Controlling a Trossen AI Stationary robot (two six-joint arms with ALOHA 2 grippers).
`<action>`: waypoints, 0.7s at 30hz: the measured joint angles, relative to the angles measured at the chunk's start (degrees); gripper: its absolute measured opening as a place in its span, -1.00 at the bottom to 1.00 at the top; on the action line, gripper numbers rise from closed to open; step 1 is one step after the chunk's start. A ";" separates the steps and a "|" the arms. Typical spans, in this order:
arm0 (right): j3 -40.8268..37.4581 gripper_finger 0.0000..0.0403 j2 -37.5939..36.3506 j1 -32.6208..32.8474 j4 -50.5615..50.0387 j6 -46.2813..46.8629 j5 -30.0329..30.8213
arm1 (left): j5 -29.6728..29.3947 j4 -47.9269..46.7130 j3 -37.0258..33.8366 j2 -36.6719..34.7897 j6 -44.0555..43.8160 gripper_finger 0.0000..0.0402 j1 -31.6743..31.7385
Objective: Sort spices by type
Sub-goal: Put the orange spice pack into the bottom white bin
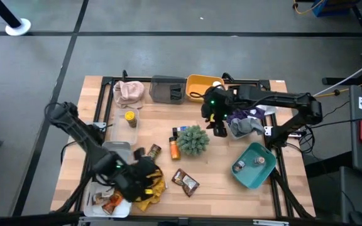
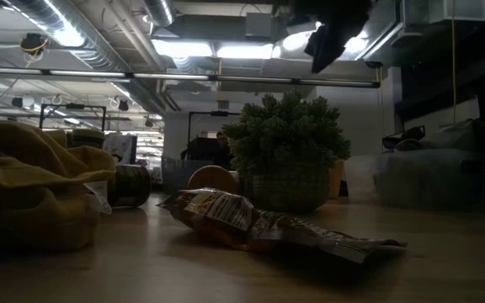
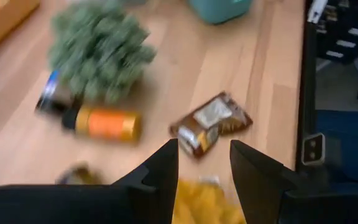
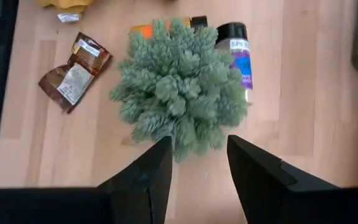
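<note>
While the right gripper [image 1: 219, 130] hovers beside the plant [image 1: 194, 139], fingers parted and empty, the left gripper [image 1: 144, 168], likewise open, lies near-side; packet [image 1: 185, 181] and orange bottle [image 1: 174, 149] flank the plant.

The pale wooden table [image 1: 212, 176] carries a grey-green spiky plant ball [image 1: 193, 139] at its middle. Just left of it lies an orange bottle with a black cap [image 1: 174, 149]. Nearer sits a glossy brown packet with a white label patch [image 1: 185, 181]. A crumpled mustard-yellow cloth [image 1: 153, 191] lies at the near left. A teal plastic tub [image 1: 254, 165] is on the right, a yellow bin [image 1: 201, 85] at the far edge, and a yellow-lidded clear jar [image 1: 130, 117] on the left. Beside the plant lies a black-capped jar with a purple and white label [image 4: 238, 50].
</note>
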 joint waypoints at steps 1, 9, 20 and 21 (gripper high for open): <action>0.00 -0.23 -0.45 0.01 -0.65 0.34 0.00 | 0.33 2.45 0.00 1.07 3.37 -0.37 1.03; 0.00 -0.23 -1.81 0.01 -2.16 1.62 0.01 | 17.49 11.04 0.02 9.97 17.40 -0.37 9.79; 0.00 -0.23 -1.46 0.00 -2.00 1.56 0.07 | 31.67 14.68 0.02 21.10 32.92 -0.37 17.02; 0.00 -0.23 -1.46 0.00 -1.97 1.56 0.09 | 31.75 14.73 0.00 21.34 33.34 -0.37 17.35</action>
